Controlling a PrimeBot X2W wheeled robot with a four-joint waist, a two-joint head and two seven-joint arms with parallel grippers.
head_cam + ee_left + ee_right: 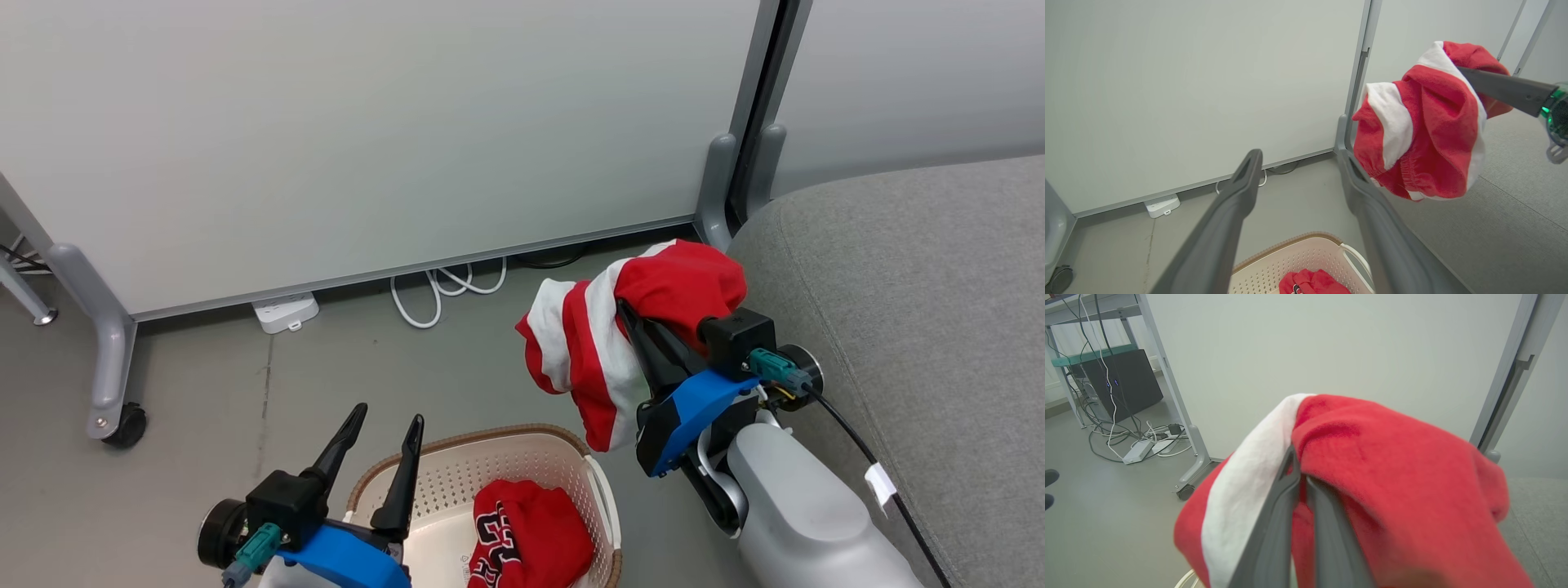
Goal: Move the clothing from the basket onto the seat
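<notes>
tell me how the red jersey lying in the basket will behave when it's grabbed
Probably floppy: the jersey lies crumpled in the basket, and the similar red-and-white garment pinched in the right end effector sags in folds. Likely light, since that thin pinch carries the whole garment. It may catch on the basket when lifted.

The left gripper (1300, 159) gapes above the basket (1306, 259), beside a dangling red-and-white garment (1429, 134).

Open floor (490, 376) between basket (490, 433) and seat (922, 310)
</notes>
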